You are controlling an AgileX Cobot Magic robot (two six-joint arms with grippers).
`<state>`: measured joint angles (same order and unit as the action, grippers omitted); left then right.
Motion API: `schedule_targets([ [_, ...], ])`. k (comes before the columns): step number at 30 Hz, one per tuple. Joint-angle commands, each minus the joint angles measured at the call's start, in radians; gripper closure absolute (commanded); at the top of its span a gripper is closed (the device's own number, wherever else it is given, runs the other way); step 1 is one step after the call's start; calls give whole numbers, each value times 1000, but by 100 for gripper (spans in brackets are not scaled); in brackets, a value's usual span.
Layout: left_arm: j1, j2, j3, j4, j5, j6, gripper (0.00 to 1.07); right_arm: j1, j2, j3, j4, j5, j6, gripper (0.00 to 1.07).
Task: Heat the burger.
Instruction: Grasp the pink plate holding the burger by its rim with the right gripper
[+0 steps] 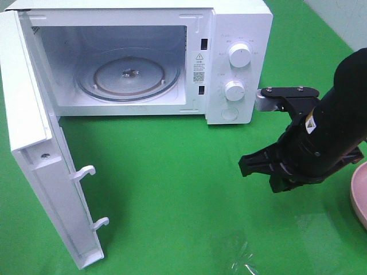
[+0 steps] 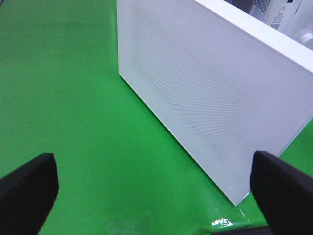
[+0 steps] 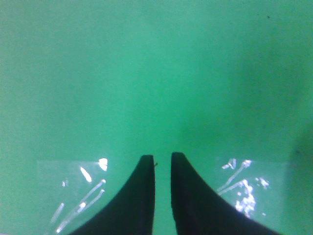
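Green tabletop (image 1: pixel 172 172) is occupied by a microwave (image 1: pixel 241 34) with door (image 1: pixel 34 114) swung wide; left claw (image 2: pixel 154 166) is spread empty, right claw (image 3: pixel 163 157) barely parted on nothing; burger is unseen, only a pink plate (image 1: pixel 358 195) edge is shown; the door could be clipped when food is carried across.
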<state>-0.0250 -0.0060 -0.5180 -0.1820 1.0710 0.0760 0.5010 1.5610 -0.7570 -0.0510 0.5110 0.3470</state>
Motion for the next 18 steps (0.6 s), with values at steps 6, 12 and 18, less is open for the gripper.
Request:
schedule_targets([
  [6,-6,-5,2,0,0,-7,4,-3,-113,-2,-113,168,-6,90],
  [12,-6,-5,2,0,0,-7,4,-68,-170,-2,-141,210,-70,63],
  [18,-6,-5,2,-1,0,-7,4,-127,-185,-2,-190,234,-113,35],
])
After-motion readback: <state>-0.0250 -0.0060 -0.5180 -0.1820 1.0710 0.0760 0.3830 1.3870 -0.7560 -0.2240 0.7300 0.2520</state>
